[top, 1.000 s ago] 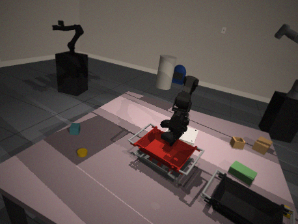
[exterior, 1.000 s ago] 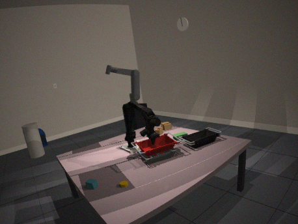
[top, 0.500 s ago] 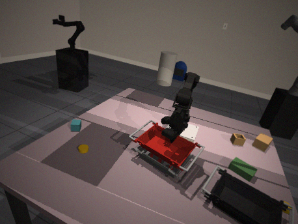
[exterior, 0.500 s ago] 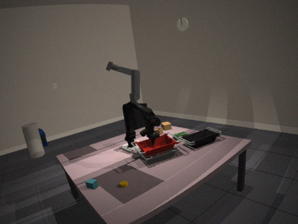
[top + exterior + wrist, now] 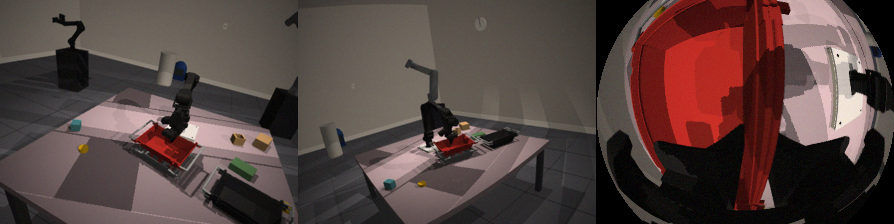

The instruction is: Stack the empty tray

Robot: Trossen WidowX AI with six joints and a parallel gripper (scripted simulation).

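The empty red tray (image 5: 156,143) (image 5: 455,149) (image 5: 696,85) has its own wire bars out over its ends. My gripper (image 5: 170,135) (image 5: 451,141) (image 5: 750,128) is shut on its long wall on the robot side, one finger inside and one outside. The red tray is upright and looks roughly level, directly above a grey see-through tray (image 5: 175,172) that stands on the table. That lower tray is mostly hidden, so its load and the position of its bars cannot be made out. Whether the red tray touches the bars cannot be told.
A black tray (image 5: 245,199) (image 5: 498,139) stands to one side, near a green block (image 5: 243,168) and two tan blocks (image 5: 263,142) (image 5: 238,139). The white arm base plate (image 5: 192,131) is behind the red tray. A teal cube (image 5: 76,125) and a yellow piece (image 5: 83,148) lie opposite.
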